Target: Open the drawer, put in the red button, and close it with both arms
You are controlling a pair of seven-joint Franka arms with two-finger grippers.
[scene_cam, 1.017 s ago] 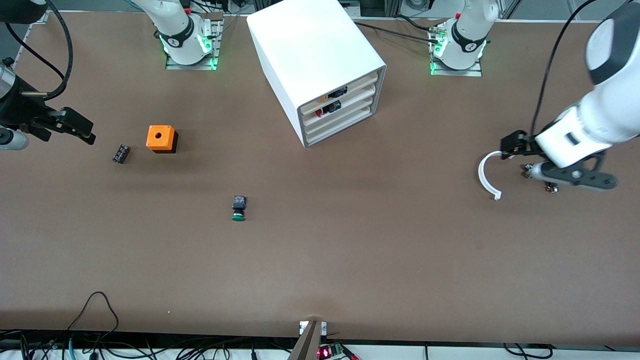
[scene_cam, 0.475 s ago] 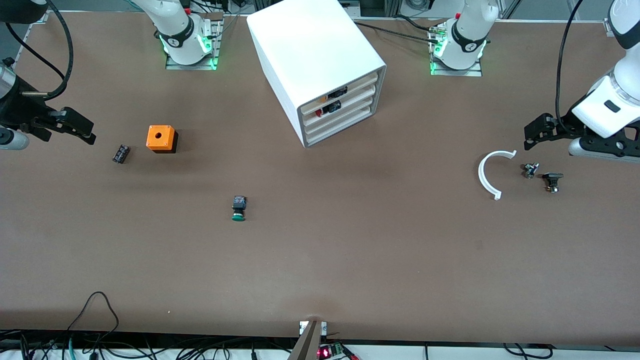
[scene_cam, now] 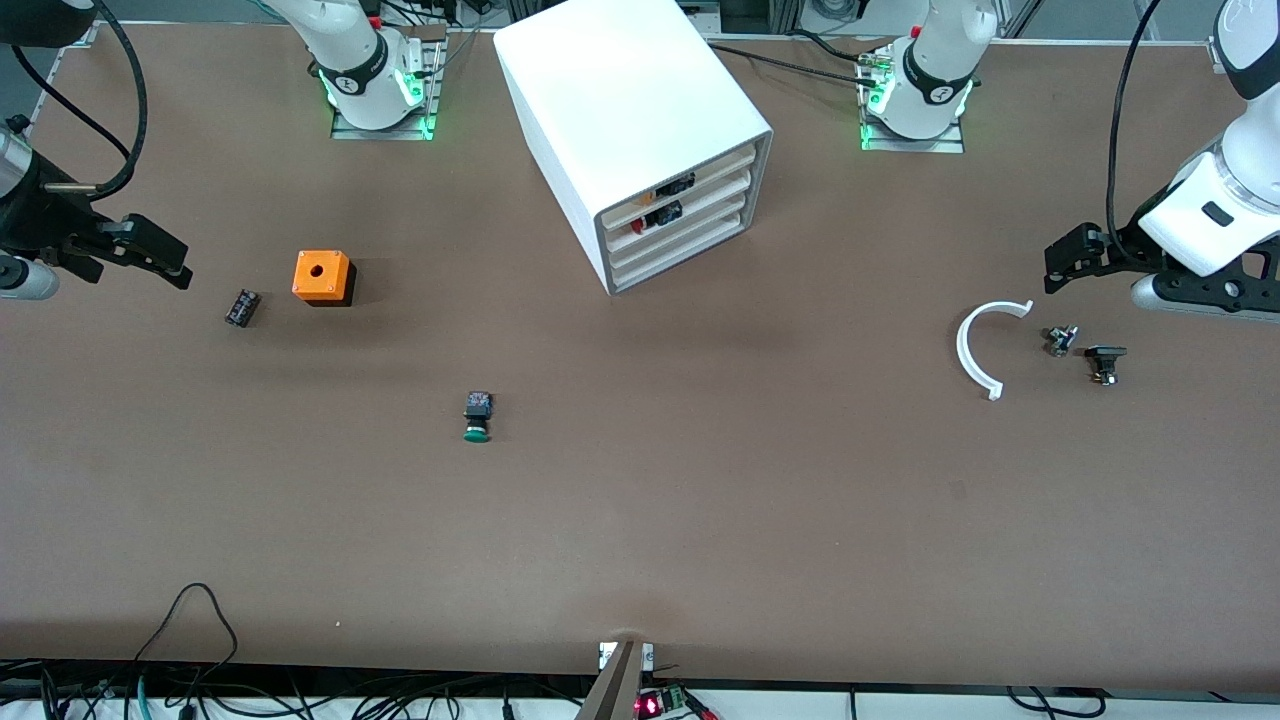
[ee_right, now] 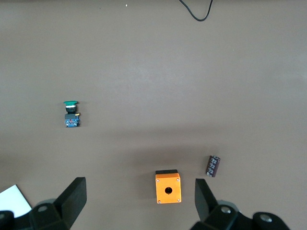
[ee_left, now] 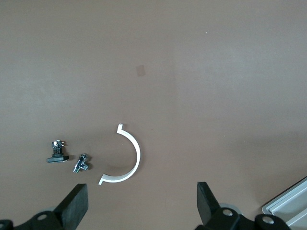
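The white four-drawer cabinet [scene_cam: 620,100] stands at the table's middle, near the robot bases. Its drawer [scene_cam: 700,203], second from the top, sits pushed in, level with the others. The red button [scene_cam: 638,226] shows inside it, red cap beside a black body. My left gripper [scene_cam: 1065,258] [ee_left: 141,203] is open and empty, over the table toward the left arm's end. My right gripper [scene_cam: 150,255] [ee_right: 139,196] is open and empty, over the table toward the right arm's end.
A green-capped button [scene_cam: 477,418] [ee_right: 71,114] lies mid-table. An orange box [scene_cam: 322,276] [ee_right: 168,187] and a black capacitor [scene_cam: 241,307] [ee_right: 213,166] lie near my right gripper. A white arc [scene_cam: 975,350] [ee_left: 129,158] and small metal parts [scene_cam: 1060,340] [ee_left: 81,163] lie near my left gripper.
My left arm has lifted away from the white arc and metal parts toward the left arm's end of the table, uncovering them. The right arm has not moved.
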